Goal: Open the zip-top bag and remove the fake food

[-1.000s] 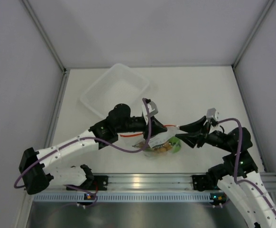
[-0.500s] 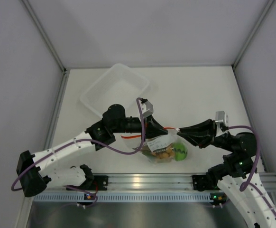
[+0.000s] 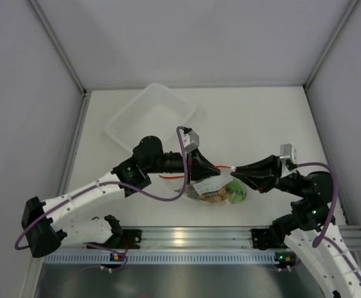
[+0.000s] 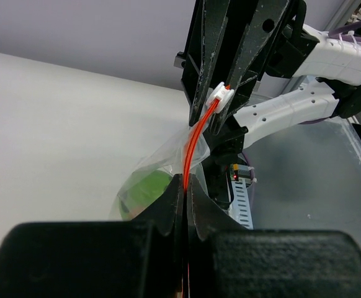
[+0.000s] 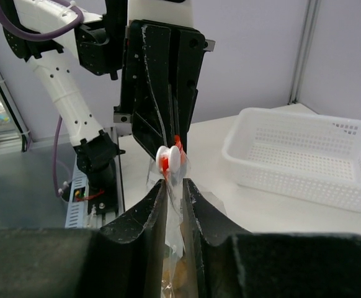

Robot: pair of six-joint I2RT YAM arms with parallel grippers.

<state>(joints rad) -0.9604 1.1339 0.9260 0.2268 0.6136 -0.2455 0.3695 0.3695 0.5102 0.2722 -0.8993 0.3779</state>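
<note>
While my two arms meet over the white bench (image 3: 261,118), close to its near edge, the pale rectangular plastic tray with perforated walls (image 3: 151,118) sits by the far-left corner, well apart from both pincers. My left pincer (image 3: 216,169) reaches in from the left and is clenched on the small clear crinkly plastic zip-top bag (image 3: 213,188). In the left wrist view its fingertips (image 4: 171,202) are pressed together with the thin red-orange zip strip (image 4: 196,139) caught between them. The strip arcs away from that grip to the small white slider (image 4: 221,96).

The bag sags beneath the strip, between the two pincers, about midway along the near edge. I cannot tell whether its bottom rests on the bench. The fake food is inside it: a cluster of tan-brown balls (image 3: 214,197) low in the middle and a round green ball (image 3: 236,191) just to its right, against the plastic. The third piece I cannot make out.

My right pincer (image 3: 235,171) comes in from the right, tip to tip with the left one. It is slightly open around the bag's mouth at the slider end, with clear plastic (image 5: 174,214) between its fingers (image 5: 152,205).
</note>
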